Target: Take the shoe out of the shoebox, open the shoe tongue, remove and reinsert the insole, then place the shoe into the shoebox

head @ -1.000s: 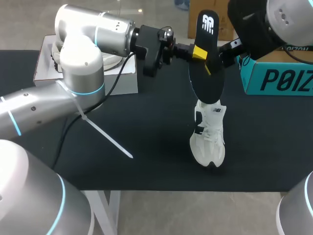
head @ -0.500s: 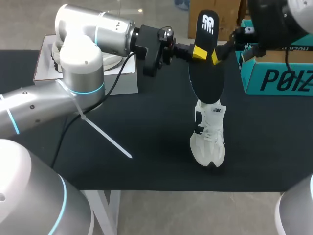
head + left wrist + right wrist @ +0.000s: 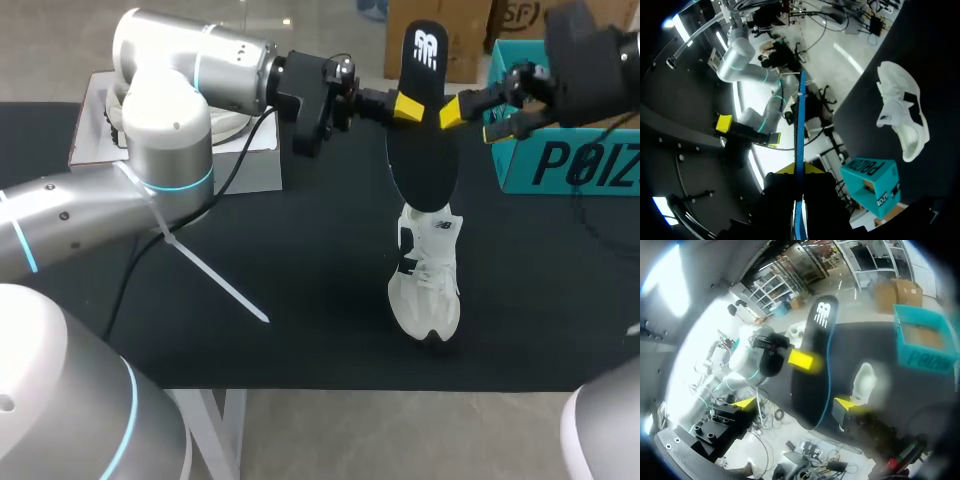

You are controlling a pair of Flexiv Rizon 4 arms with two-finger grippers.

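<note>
Right now the insole is out of the shoe and held up by my left gripper (image 3: 405,106).
I see the white lace-up sneaker (image 3: 427,272) standing on the black tabletop (image 3: 300,260). Directly above it hangs the flat black foam insole (image 3: 422,150), upright, with a white logo at its upper end. Its lower end meets the sneaker's collar, though I cannot tell whether they touch. My left gripper is clenched on the insole's edge, above the sneaker on its left side. My right gripper (image 3: 794,403) sits above the sneaker on the other side, fingers spread, one yellow tip just beside the insole without gripping it. Beyond the sneaker to the right stands the open teal cardboard shoebox (image 3: 570,160).
</note>
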